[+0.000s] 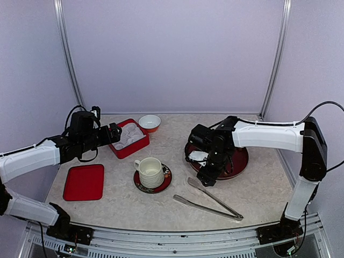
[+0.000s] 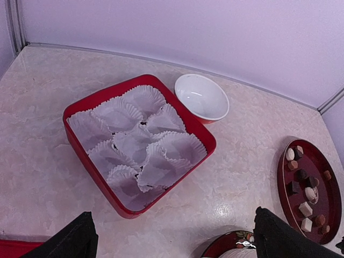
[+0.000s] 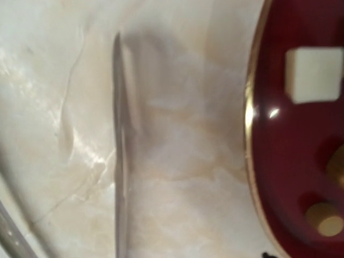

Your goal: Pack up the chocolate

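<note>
The chocolate (image 2: 303,185), several tiny dark, tan and white pieces, lies on a dark red oval plate (image 2: 334,200). The right wrist view shows a white cube (image 3: 313,73) and a tan round piece (image 3: 325,219) on the plate (image 3: 285,161). The red box (image 2: 80,156) holds several empty white paper cups. My left gripper (image 2: 174,244) is open and empty, hovering at the left edge of the box (image 1: 124,151). My right gripper (image 1: 207,176) is open, low over the table between the plate (image 1: 241,161) and the tip of the metal tongs (image 3: 118,161); only a sliver of one finger shows in the right wrist view.
A white cup (image 1: 150,171) stands on a patterned saucer (image 1: 166,180) at the centre. The tongs (image 1: 210,202) lie front right. A red lid (image 1: 84,183) lies front left. A white bowl (image 1: 149,122) sits behind the box.
</note>
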